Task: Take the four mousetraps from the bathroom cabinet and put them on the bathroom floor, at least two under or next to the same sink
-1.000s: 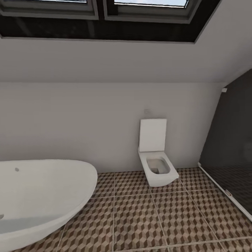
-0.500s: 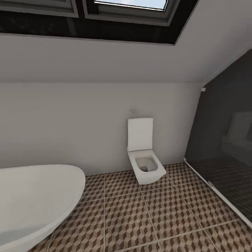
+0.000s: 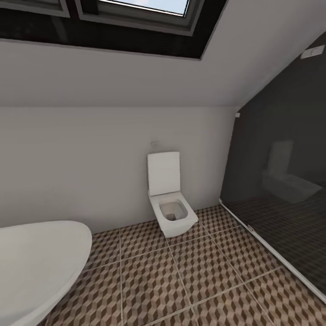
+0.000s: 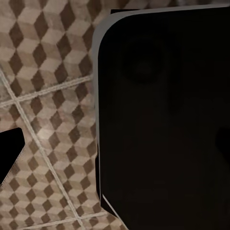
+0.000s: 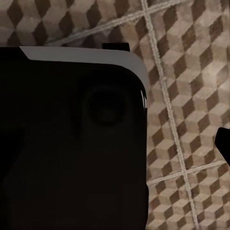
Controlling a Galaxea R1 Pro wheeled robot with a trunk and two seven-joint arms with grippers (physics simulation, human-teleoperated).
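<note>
The bathroom floor (image 3: 181,280) of brown, beige and cream cube-pattern tiles spreads across the lower head view. The mousetraps, the cabinet and the bathroom sink are out of view. Both wrist views look down on the same floor (image 4: 48,72) (image 5: 191,72), past a large dark rounded panel of my own body (image 4: 163,120) (image 5: 72,143). One dark fingertip (image 4: 9,153) pokes in at the edge of the left wrist view. Another fingertip (image 5: 224,143) pokes in at the edge of the right wrist view. Nothing shows between the fingers.
An oval white bathtub (image 3: 36,267) stands at the lower left. A white wall-hung toilet (image 3: 170,203) with its lid up is against the far wall. A dark glass shower screen (image 3: 280,190) closes the right side. A skylight (image 3: 136,13) sits in the sloped ceiling.
The head camera has swung to the right: tub, toilet and skylight have slid left in the picture and more of the glass shower screen shows.
</note>
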